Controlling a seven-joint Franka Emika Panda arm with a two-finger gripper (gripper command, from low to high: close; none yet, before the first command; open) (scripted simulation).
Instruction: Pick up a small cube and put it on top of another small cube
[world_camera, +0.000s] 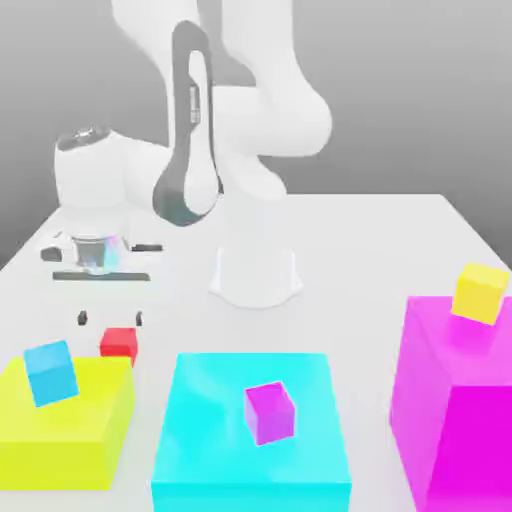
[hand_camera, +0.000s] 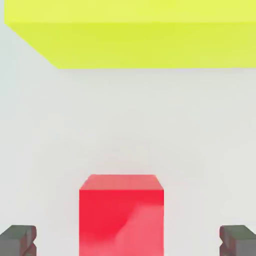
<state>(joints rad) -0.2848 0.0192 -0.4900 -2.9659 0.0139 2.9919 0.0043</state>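
Observation:
The small red cube (world_camera: 118, 343) (hand_camera: 121, 215) rests on the white table, close to the far side of the yellow block (world_camera: 65, 420) (hand_camera: 135, 35). My gripper (world_camera: 110, 319) (hand_camera: 128, 241) hovers just over it, open and holding nothing. Its two dark fingertips (hand_camera: 17, 240) stand wide on either side of the cube without touching it. On the yellow block lies a tilted light-blue cube (world_camera: 50, 372). A magenta cube (world_camera: 270, 412) sits on the cyan block (world_camera: 250, 440).
A tall magenta block (world_camera: 455, 410) at the exterior view's right carries a yellow cube (world_camera: 480, 292). The arm's white base (world_camera: 255, 270) stands behind the middle of the table. The three big blocks line the near edge.

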